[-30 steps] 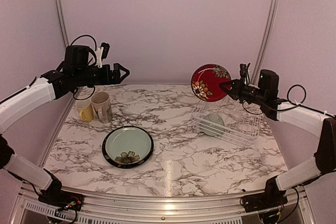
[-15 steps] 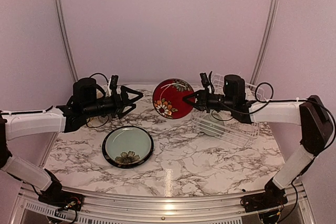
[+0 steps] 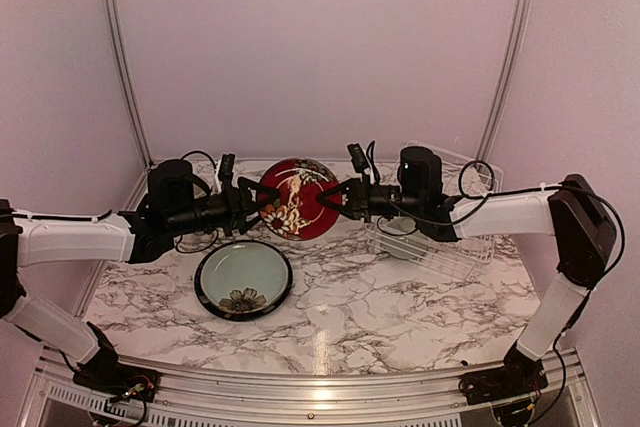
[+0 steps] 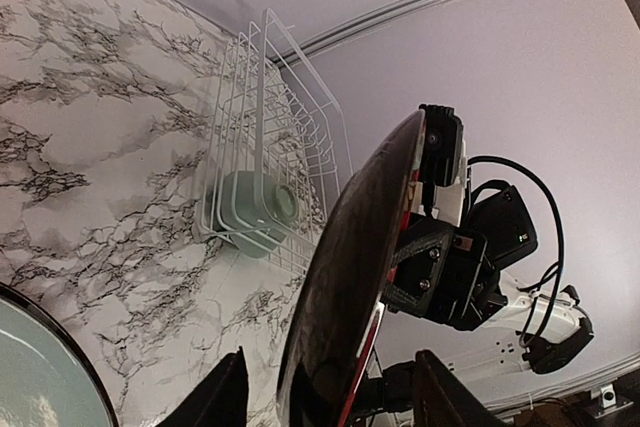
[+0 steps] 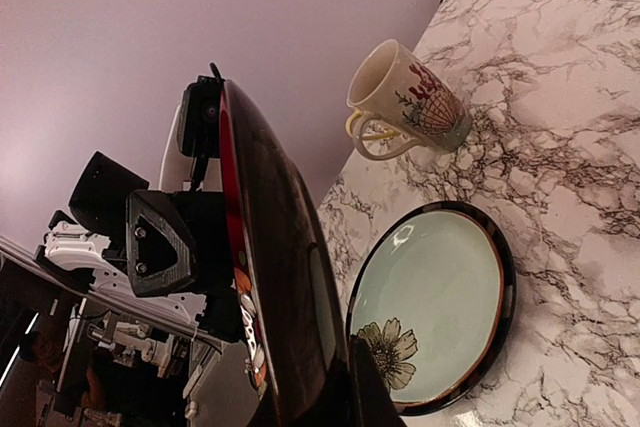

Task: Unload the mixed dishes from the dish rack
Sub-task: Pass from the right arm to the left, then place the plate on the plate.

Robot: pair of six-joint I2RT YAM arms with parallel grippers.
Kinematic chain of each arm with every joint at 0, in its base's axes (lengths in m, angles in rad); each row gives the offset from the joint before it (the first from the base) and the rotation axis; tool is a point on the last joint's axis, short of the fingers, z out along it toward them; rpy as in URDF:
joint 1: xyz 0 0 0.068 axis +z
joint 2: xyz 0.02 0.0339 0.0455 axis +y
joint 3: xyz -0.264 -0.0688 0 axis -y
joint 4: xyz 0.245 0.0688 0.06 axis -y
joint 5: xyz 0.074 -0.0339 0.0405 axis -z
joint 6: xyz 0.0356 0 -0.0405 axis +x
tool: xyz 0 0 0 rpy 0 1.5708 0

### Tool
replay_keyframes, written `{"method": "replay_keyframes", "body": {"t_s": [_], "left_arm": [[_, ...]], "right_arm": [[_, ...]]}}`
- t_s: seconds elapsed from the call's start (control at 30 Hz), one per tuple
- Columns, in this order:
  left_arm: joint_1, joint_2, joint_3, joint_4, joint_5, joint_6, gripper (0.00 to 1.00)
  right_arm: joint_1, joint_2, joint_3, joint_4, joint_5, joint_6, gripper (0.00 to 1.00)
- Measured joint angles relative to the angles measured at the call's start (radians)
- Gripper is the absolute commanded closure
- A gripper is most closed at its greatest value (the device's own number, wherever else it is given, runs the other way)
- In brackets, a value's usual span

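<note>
The red flower-painted plate (image 3: 297, 197) hangs on edge above the table's back middle. My right gripper (image 3: 331, 199) is shut on its right rim. My left gripper (image 3: 262, 203) is open, its fingers straddling the left rim (image 4: 335, 387) and closing. The white wire dish rack (image 3: 455, 247) stands at the right and holds the small pale-green bowl (image 3: 405, 241). The pale-green plate (image 3: 243, 280) lies flat at front left. The cream printed mug (image 5: 410, 97) and the yellow mug (image 5: 358, 127) behind it show only in the right wrist view; my left arm hides them from above.
The rack (image 4: 265, 117) with the bowl (image 4: 250, 212) lies beyond the red plate (image 4: 360, 267) in the left wrist view. The pale-green plate (image 5: 430, 307) lies below the held plate (image 5: 280, 277). Purple walls close the back and sides.
My right arm has carried the red plate left from above the rack to the middle. My left arm has swung down and right until its open fingers straddle the plate's left rim.
</note>
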Motion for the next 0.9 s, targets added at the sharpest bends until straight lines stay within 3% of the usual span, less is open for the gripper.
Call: {"method": "replay_keyframes", "body": {"t_s": [0.23,0.33,0.43,0.6,0.67,0.73,0.9], "left_arm": [[-0.003,-0.008,-0.012,-0.019,-0.041,0.008,0.91],[-0.009,-0.018,-0.024,-0.055,-0.079,0.076,1.00],[-0.013,-0.025,-0.049,-0.068,-0.084,0.088,1.00],[-0.012,-0.067,-0.092,-0.108,-0.103,0.056,1.00],[-0.009,-0.093,-0.122,-0.140,-0.119,0.051,1.00],[-0.005,-0.125,-0.157,-0.168,-0.132,0.047,1.00],[0.011,-0.240,-0.243,-0.251,-0.153,0.032,1.00]], "right_arm": [[0.002,0.000,0.000,0.002,-0.002,-0.004,1.00],[0.004,0.000,0.006,-0.029,0.008,0.003,0.92],[0.008,0.013,0.006,-0.058,0.003,0.000,0.72],[0.009,0.014,0.010,-0.045,0.011,-0.055,0.22],[0.009,0.013,0.013,-0.055,0.024,-0.088,0.08],[0.009,0.013,0.023,-0.092,0.050,-0.129,0.02],[0.009,0.003,0.077,-0.262,0.161,-0.275,0.02]]}}
